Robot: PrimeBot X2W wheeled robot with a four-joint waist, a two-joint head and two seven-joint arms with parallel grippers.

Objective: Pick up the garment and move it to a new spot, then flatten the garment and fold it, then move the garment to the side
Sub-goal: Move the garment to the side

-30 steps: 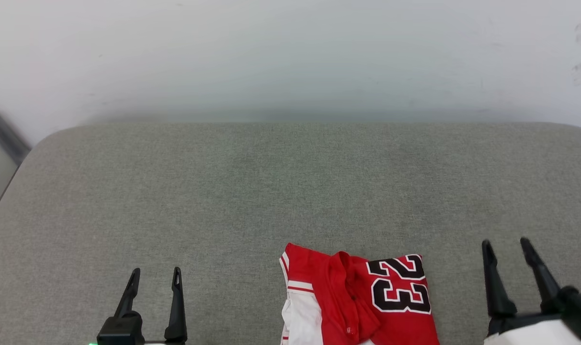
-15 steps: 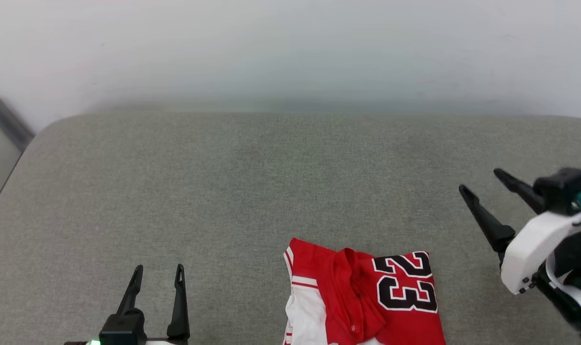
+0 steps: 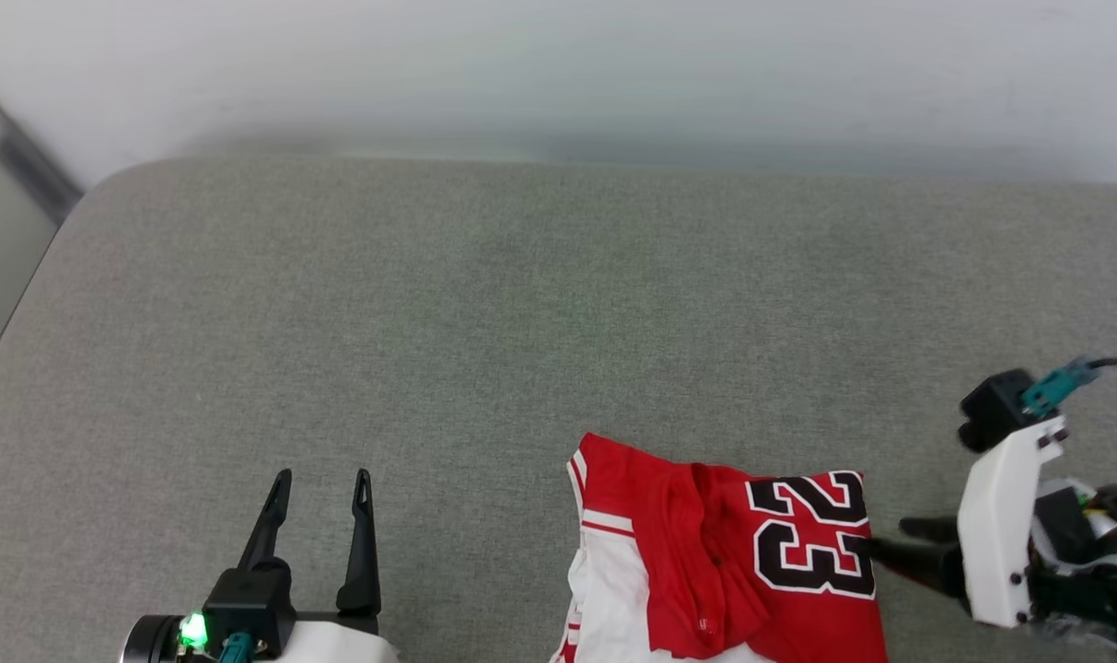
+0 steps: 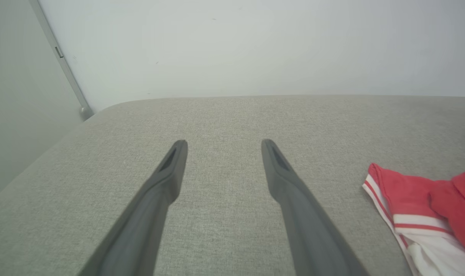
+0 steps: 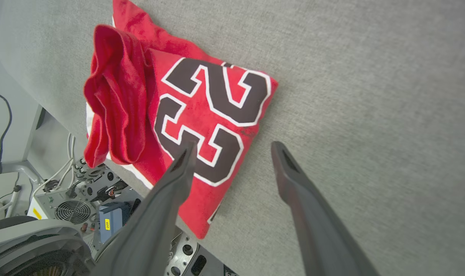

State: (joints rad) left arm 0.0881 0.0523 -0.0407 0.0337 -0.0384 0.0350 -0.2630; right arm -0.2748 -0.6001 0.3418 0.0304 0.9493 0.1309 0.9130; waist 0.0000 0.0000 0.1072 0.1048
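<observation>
Our left tool [image 3: 323, 477] hangs wide and empty over bare surface [image 3: 521, 322], well apart from the jersey [image 3: 733, 552]. The jersey lies bunched at the near edge, part of it draped over. Our right tool [image 3: 894, 539], spread wide and empty, straddles its right border beside the 23. Closing there, we may pinch only the top layer, so the bundle falls open, or drag it off the edge.
</observation>
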